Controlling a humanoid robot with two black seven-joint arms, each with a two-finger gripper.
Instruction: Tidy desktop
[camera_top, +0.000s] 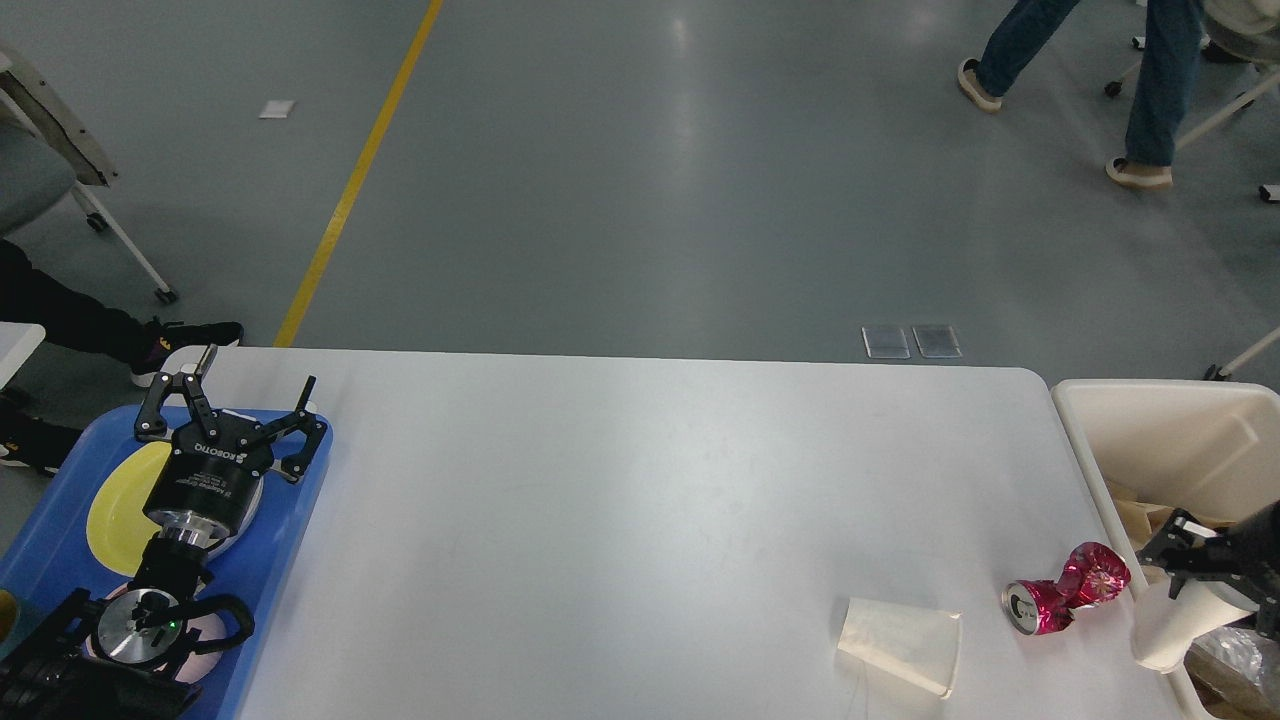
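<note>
**Cup in right gripper at desk's right edge**

Right gripper (1185, 570) closed around the upper body of a white paper cup (1165, 635), cup tilted with its mouth down and to the left, held at the boundary between desktop and bin. Fingers (1160, 545) dark and partly cut by the frame's edge, wrist running off to the right. Beige bin (1150, 430) just beside the table's right end, brown paper and clear plastic visible inside it.

Just left of the held cup, a crushed magenta can (1065, 592) lying on its side, silver end facing toward the camera. Beside that, a second paper cup (900, 645), flattened and lying on its side near the front edge.

Desktop (640, 500) filling the middle of the view, white and matte, rounded corners, wide and bare through its centre.

Left gripper (240, 395) far off at the other end, fingers spread wide, nothing between them, poised over a blue tray (290, 540) at the table's left end. Yellow plate (115, 505) on the tray beneath the arm.

Beyond the table, grey floor with a yellow line (350, 190), and a walking person's legs (1150, 80) at upper right.
</note>
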